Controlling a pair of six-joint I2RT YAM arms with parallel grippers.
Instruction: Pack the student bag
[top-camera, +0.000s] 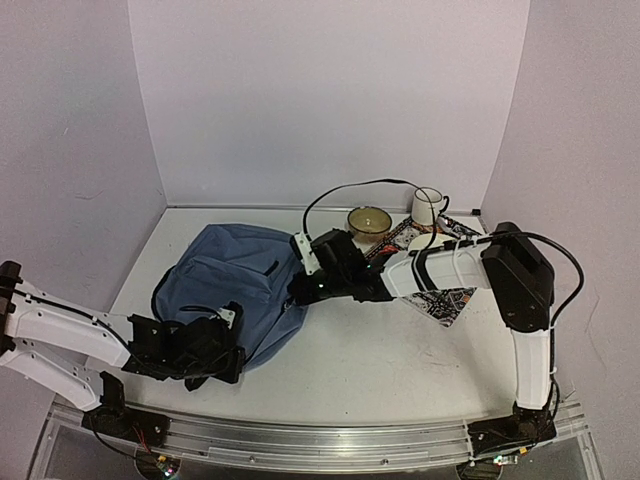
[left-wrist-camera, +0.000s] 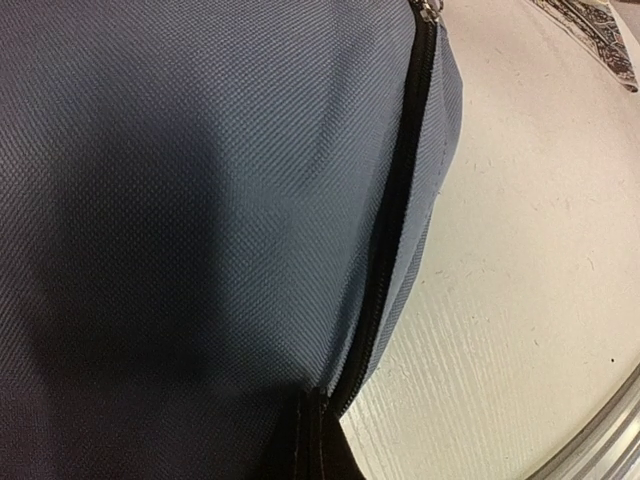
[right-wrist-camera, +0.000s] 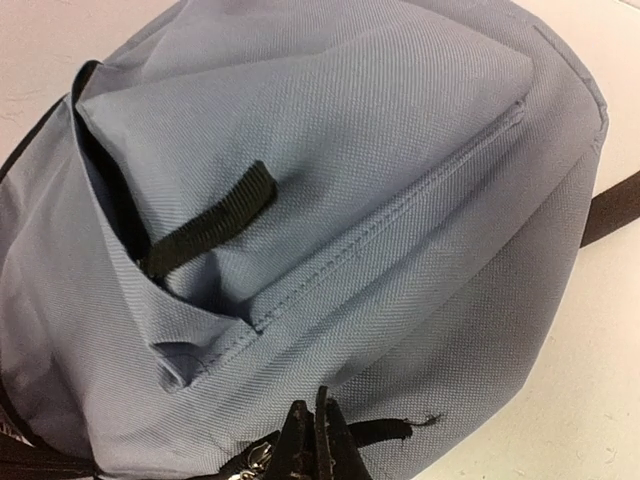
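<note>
The slate-blue student bag (top-camera: 235, 285) lies flat on the white table, left of centre. My left gripper (top-camera: 225, 345) is at the bag's near edge. In the left wrist view its jaws (left-wrist-camera: 315, 440) are shut, pinching the bag's fabric (left-wrist-camera: 200, 200) beside the black zip (left-wrist-camera: 395, 210). My right gripper (top-camera: 300, 290) is at the bag's right edge. In the right wrist view its jaws (right-wrist-camera: 318, 440) are shut on a thin black zip pull strap (right-wrist-camera: 400, 432) next to a metal slider (right-wrist-camera: 262, 458). The bag (right-wrist-camera: 400, 150) fills that view, with a black loop (right-wrist-camera: 215, 220) on its pocket.
A tan bowl (top-camera: 369, 220) and a white mug (top-camera: 427, 206) stand at the back right. A patterned black-and-white sheet (top-camera: 445, 300) lies under my right arm; its corner shows in the left wrist view (left-wrist-camera: 590, 30). An aluminium rail (top-camera: 320, 440) runs along the near edge.
</note>
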